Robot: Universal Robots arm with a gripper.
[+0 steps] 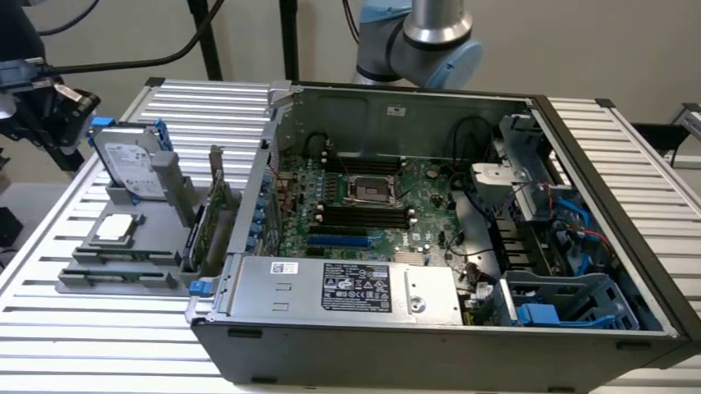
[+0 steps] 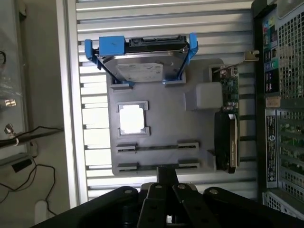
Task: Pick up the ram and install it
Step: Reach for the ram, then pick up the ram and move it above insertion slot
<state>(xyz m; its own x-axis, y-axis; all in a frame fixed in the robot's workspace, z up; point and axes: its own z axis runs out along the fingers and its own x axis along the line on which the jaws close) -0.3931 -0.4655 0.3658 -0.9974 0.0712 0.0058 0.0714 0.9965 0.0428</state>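
The ram (image 2: 156, 147) stands on edge as a thin dark strip between two small clips of the grey holder (image 2: 166, 118); a second such strip (image 2: 156, 166) lies parallel beside it. In the exterior view the ram (image 1: 123, 257) sits low in the holder (image 1: 110, 279) at that view's left, outside the case. My gripper (image 2: 166, 173) hangs above the holder, fingers pressed together with nothing between them, their tip over the edge by the second strip. The dark memory slots (image 1: 362, 215) on the motherboard lie in the open case.
The holder also carries a hard drive in a blue frame (image 2: 142, 61), a square silver processor (image 2: 132, 118) and an upright expansion card (image 2: 227, 128). The open computer case (image 1: 438, 328) stands on a slatted metal table (image 1: 98, 328). Arm joints (image 1: 432, 41) rise behind the case.
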